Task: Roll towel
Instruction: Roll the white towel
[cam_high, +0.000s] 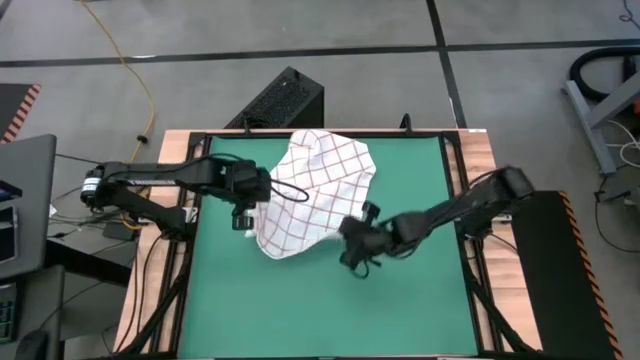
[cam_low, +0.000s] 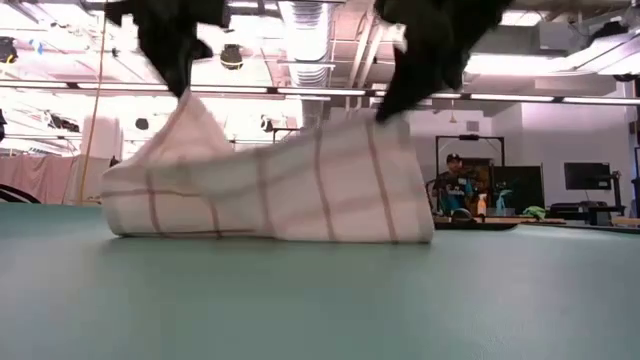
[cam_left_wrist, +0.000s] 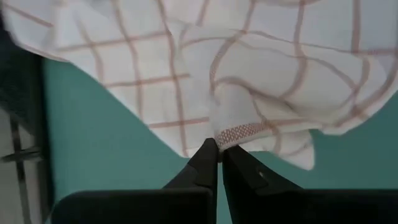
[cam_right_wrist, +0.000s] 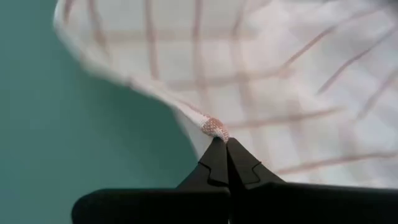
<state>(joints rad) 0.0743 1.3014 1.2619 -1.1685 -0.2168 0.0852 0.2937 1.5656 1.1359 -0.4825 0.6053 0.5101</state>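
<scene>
The white towel (cam_high: 315, 190) with thin red check lines is bunched on the far middle of the green mat (cam_high: 300, 310). Its two near corners are raised and its lower part (cam_low: 270, 225) rests on the mat. My left gripper (cam_high: 262, 192) is at the towel's left side, shut on one corner. My right gripper (cam_high: 352, 238) is at the towel's near right side, shut on another corner. In the low view the towel rises to two peaks under the grippers, and the peak under my left gripper (cam_low: 183, 92) is higher than the one under my right gripper (cam_low: 392, 110). My left gripper pinches a corner of the towel at its red woven hem (cam_left_wrist: 239, 132) between its two fingertips, slanting down from above. The corner is lifted clear, and the cloth hangs from it down to the mat. My right gripper pinches another hemmed corner (cam_right_wrist: 214, 127) between its fingertips, slanting down from the table's right. That corner is lifted clear, and the cloth slopes away from it to the mat.
The mat has free room on its near half and right part (cam_high: 420, 190). A black frame (cam_high: 480, 160) borders the mat. A black box (cam_high: 285, 100) stands beyond the far edge. A person (cam_low: 455, 175) sits in the room behind.
</scene>
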